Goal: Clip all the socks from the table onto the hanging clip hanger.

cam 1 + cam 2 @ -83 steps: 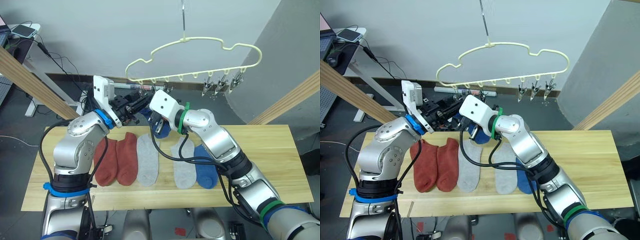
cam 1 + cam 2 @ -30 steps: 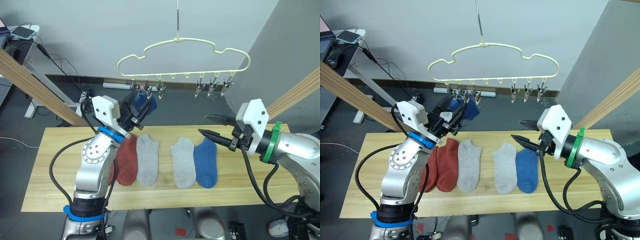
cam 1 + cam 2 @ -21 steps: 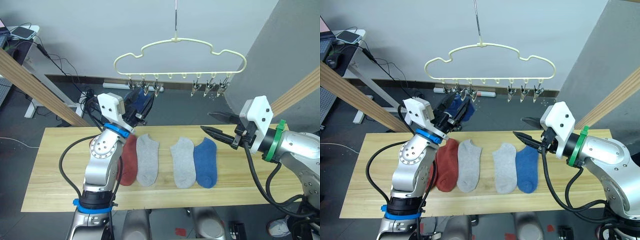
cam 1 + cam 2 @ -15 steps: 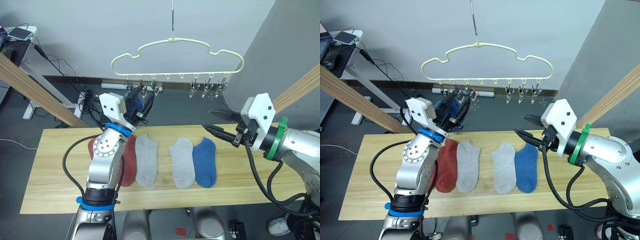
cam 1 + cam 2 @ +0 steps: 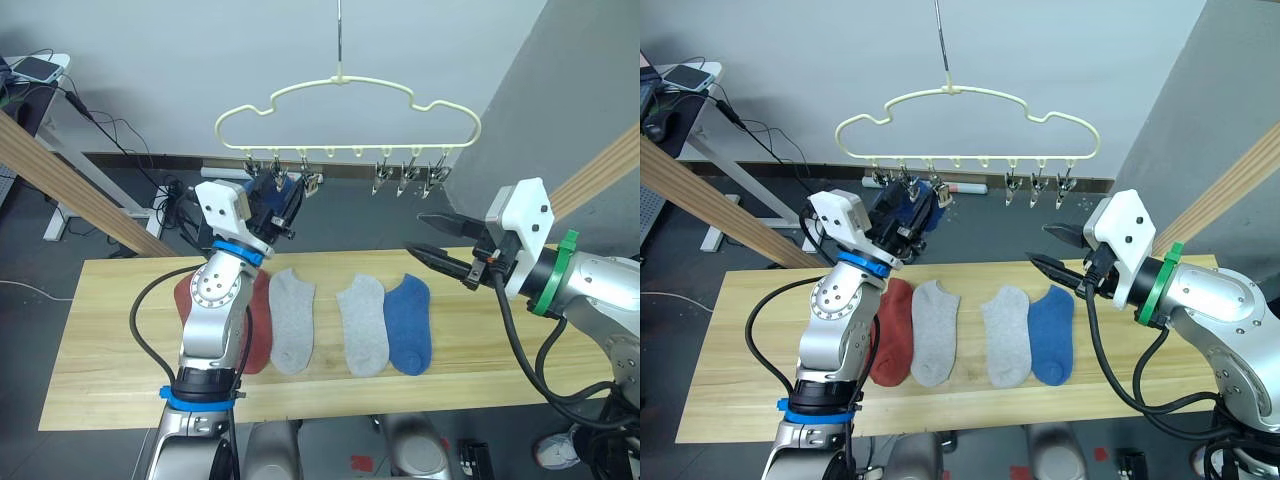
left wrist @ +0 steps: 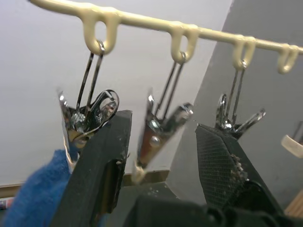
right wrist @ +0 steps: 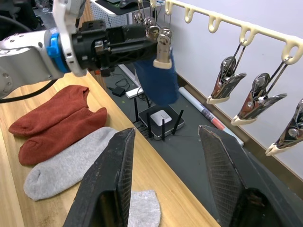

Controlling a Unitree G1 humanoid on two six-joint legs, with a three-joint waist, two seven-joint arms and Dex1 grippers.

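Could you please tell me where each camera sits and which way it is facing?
Head, both eyes: forward and down over both arms at the table and clip hanger.
Left wrist: up along its open fingers at the clips.
Right wrist: along its open fingers across the table.
Shared: the hung blue sock, also seen from the head.

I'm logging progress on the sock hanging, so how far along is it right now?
Done: one blue sock hangs from a clip on the clip hanger. In hand: neither gripper holds a sock; the left gripper is open at the clips by that sock, and the right gripper is open above the table. Left: two rust-red socks, two grey socks and the other blue sock.
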